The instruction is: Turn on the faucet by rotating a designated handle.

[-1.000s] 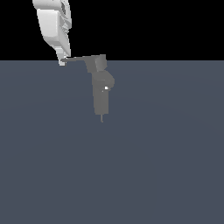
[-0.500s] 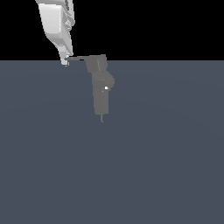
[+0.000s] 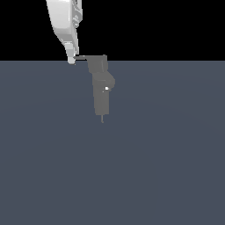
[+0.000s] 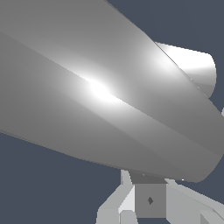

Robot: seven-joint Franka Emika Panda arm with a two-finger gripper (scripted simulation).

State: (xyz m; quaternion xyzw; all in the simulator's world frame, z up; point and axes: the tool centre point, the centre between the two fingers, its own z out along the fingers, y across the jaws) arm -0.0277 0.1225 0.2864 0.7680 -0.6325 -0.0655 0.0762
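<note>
Exterior view: the thin flat grey lever handle (image 3: 81, 57) of the small matte grey faucet (image 3: 102, 90) looks rigid, best pushed at its free tip, where the glossy white gripper (image 3: 71, 60) sits, its jaw state impossible to tell.

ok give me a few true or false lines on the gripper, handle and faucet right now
1. The gripper is at the handle's outer tip, on the exterior view's left. True.
2. The handle points toward the exterior view's right. False: it sticks out to the left from its hub.
3. The faucet has a small white dot on its column. True.
4. The gripper sits below the faucet's bottom pin. False: it is up at handle height, above the pin.
5. The faucet lies flat on its side. False: its column stands upright.
</note>
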